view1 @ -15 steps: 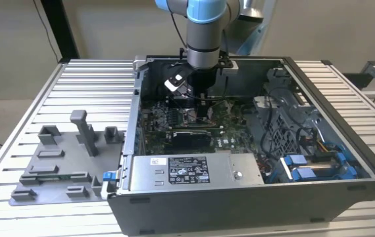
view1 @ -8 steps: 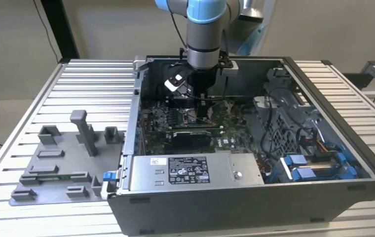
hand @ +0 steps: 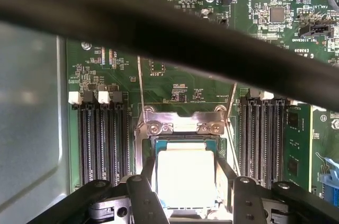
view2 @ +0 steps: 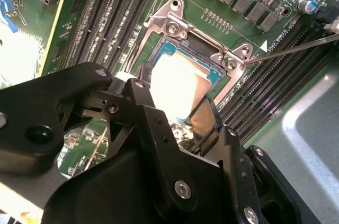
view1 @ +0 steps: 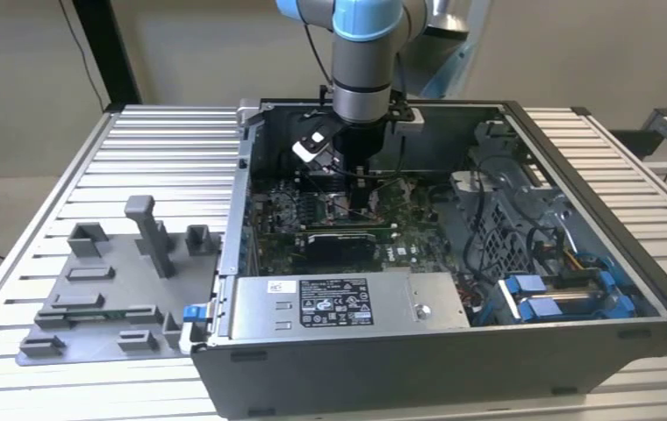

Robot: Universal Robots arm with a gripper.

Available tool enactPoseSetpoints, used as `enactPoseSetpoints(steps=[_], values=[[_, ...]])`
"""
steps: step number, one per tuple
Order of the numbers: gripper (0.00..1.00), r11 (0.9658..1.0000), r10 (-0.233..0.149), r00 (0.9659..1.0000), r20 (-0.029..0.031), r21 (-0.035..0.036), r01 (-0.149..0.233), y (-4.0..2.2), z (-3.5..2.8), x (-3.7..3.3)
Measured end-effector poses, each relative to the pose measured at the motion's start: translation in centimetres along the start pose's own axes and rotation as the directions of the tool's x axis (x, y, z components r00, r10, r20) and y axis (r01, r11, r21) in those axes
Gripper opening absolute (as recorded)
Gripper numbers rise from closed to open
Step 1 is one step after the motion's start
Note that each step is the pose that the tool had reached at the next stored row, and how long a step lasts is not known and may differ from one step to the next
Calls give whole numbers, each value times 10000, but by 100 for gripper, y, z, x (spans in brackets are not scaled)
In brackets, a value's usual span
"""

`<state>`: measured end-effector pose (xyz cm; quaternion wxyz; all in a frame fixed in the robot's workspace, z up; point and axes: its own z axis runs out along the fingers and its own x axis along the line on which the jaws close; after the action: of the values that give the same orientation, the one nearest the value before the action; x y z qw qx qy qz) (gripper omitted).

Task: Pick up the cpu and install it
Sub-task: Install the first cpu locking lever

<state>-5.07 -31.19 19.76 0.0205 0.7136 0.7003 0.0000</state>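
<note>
1. Second wrist view is showing the gripper (view2: 175,97) clamping the cpu (view2: 177,78) by two opposite edges, with its fingers (view2: 204,115) hugging either side of the pale metal top.
2. The cpu is lying level within the socket frame (view2: 177,23), directly between the fingertips, its teal rim lining up with the opening. Whether it is fully seated, I cannot tell.
3. Doing this step well is, in my judgement, calling for keeping the chip flat and square to the frame and avoiding any sideways drag, since a tilted chip is risking bent contacts.
4. In the exterior view, the gripper (view1: 361,197) is reaching down into the open computer case (view1: 614,219), over the middle of the motherboard (view1: 410,237).
</note>
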Motion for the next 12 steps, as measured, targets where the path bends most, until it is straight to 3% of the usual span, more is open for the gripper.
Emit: enactPoseSetpoints(steps=[12], values=[[0,10000,2,10000,15,5,-2,-2,14,0]])
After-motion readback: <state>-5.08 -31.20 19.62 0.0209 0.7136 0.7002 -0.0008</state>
